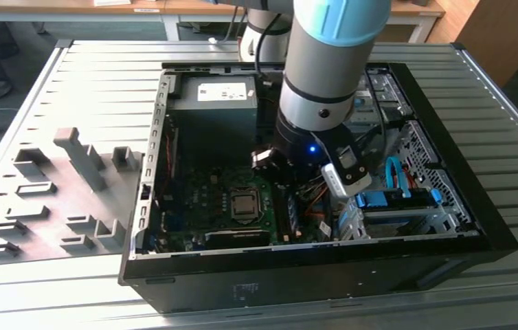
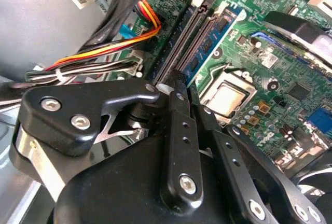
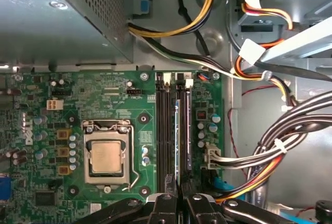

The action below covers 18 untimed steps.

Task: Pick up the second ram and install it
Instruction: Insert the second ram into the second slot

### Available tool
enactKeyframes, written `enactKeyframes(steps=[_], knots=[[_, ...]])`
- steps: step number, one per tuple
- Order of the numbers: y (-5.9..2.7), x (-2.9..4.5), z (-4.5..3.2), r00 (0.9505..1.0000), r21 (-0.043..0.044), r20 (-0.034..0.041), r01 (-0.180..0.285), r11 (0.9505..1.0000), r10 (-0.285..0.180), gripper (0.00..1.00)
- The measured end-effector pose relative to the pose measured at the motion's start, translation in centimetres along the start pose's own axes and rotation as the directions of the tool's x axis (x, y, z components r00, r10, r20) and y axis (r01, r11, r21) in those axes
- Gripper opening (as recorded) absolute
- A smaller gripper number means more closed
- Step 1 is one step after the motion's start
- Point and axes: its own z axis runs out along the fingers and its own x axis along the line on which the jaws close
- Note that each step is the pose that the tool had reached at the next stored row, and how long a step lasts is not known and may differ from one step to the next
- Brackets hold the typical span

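tool (image 3: 177,203) closed over second ram (image 3: 177,146) above slot | cables (image 3: 275,151) beside | CPU socket (image 3: 108,156) near

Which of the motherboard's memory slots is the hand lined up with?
The one under the blue-labelled memory stick, which the hand grips at one end; the black slots alongside run past the hand's sides.

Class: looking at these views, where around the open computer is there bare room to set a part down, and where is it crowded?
Free: the ribbed table on the exterior view's right of the computer case, and its near strip. Crowded: the gray fixture blocks on the left; inside, cable bundles beside the memory slots, where the gripper sits.
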Motion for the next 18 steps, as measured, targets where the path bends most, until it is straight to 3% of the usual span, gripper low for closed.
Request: enactKeyframes(steps=[7, 18], knots=[[0.09, 0.26, 0.93, 1.0000, 0.0013, 0.0001, -0.004, 1.0000, 0.004, 0.14], [0.55, 0.88, 1.76, 1.0000, 0.0027, 0.0001, -0.004, 1.0000, 0.004, 0.14]])
